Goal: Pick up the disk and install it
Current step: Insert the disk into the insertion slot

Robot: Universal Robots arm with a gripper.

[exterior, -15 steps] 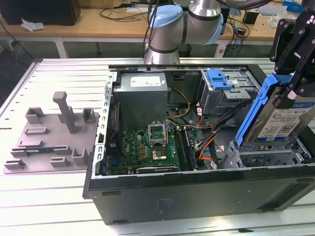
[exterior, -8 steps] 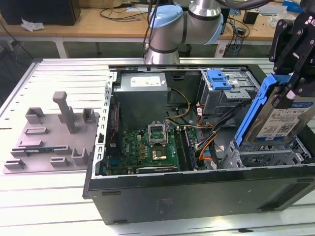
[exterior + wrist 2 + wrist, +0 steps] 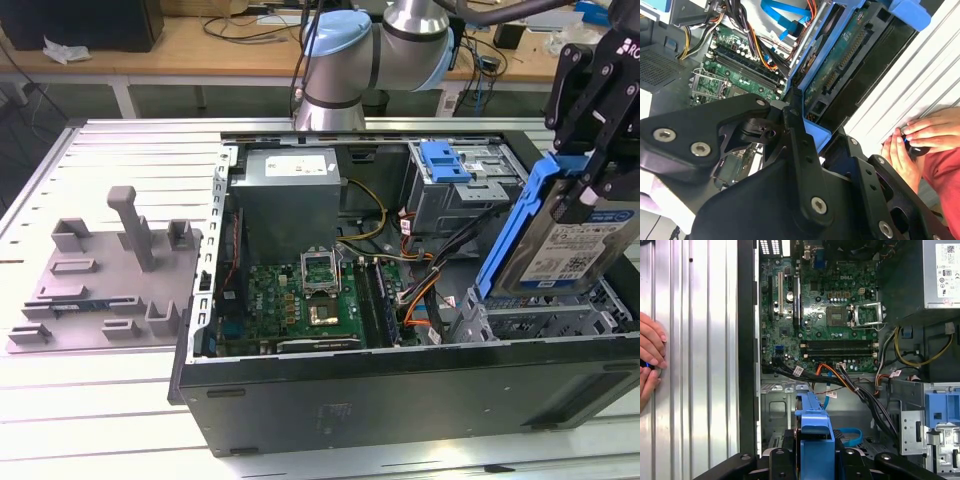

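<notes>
Your gripper (image 3: pixel 590 192) hangs straight down at 3 o'clock in the exterior view, fingers (image 3: pixel 610 162) clamped on the disk (image 3: pixel 570 245), held slanted over the drive cage (image 3: pixel 530 322) inside the computer case (image 3: pixel 380 395).

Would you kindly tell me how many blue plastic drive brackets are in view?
2. One frames the disk held by the gripper, at the exterior view's right; the other bracket sits atop the metal drive cage. More may be hidden.

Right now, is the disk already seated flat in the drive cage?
No: the end effector holds the disk raised and steeply tilted over the metal drive cage, not lying in it.
</notes>
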